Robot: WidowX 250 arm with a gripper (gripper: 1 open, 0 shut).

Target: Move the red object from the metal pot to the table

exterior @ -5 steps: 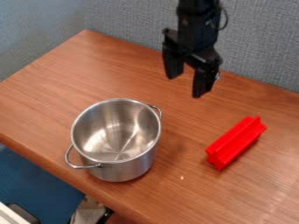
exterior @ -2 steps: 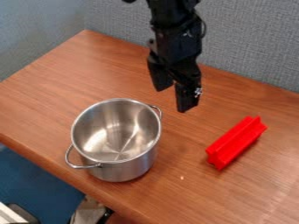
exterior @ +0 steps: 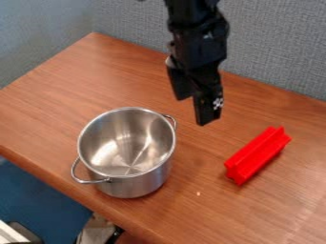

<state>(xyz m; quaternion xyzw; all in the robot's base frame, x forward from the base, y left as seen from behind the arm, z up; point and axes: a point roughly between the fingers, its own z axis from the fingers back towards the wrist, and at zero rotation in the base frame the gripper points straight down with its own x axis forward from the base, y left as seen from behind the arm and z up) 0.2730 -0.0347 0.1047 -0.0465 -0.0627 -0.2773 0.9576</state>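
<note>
The red object (exterior: 257,154) lies flat on the table (exterior: 76,86) at the right, well apart from the metal pot (exterior: 125,152). That shiny pot stands near the table's front edge with nothing visible inside it. My gripper (exterior: 193,98) hangs above the table behind the pot and to the left of the red object, fingers pointing down. Its jaws stand open and hold nothing.
The table's far edge runs diagonally from upper left to right, with a grey-blue wall behind it. The near edge drops off just in front of the pot, where a blue surface (exterior: 32,200) and floor clutter show.
The gripper has moved left and slightly down, from above the red object's far side toward the space behind the pot. The pot and the red object have stayed put.
</note>
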